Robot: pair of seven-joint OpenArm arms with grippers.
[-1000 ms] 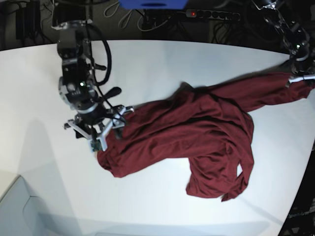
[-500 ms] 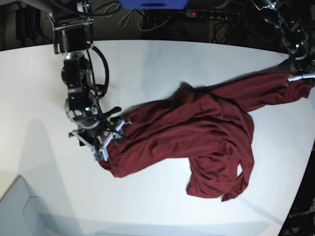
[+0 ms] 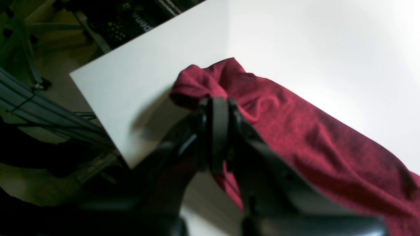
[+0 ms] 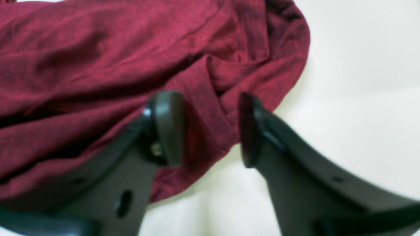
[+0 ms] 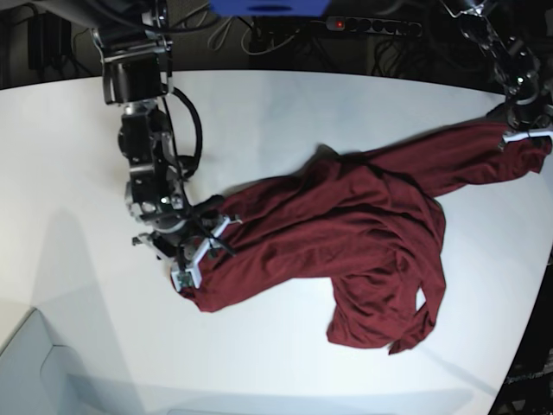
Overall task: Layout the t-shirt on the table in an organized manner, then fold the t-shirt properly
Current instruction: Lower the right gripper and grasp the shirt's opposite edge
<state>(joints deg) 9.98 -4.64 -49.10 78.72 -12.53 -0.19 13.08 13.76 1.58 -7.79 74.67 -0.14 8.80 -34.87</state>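
The dark maroon t-shirt (image 5: 346,233) lies crumpled across the white table (image 5: 285,112), with one sleeve stretched toward the far right edge. My left gripper (image 5: 525,131) is shut on that sleeve's end, and the left wrist view shows its fingers (image 3: 218,131) pinching the bunched cuff of the t-shirt (image 3: 295,131) near the table (image 3: 147,72) corner. My right gripper (image 5: 206,252) sits low on the shirt's left edge. In the right wrist view the right gripper (image 4: 210,131) is open, its two fingers apart and straddling a fold of the t-shirt (image 4: 98,49) just above the table (image 4: 361,82).
A black power strip (image 5: 371,26) and a blue object (image 5: 268,7) lie beyond the table's far edge, among cables. A pale box corner (image 5: 26,363) sits at the lower left. The table's curved edge runs close to the left gripper, with a metal frame (image 3: 32,108) below.
The right arm has come forward and down onto the shirt's left edge, and its jaws have narrowed around a fold. The left gripper and sleeve have stayed in place.
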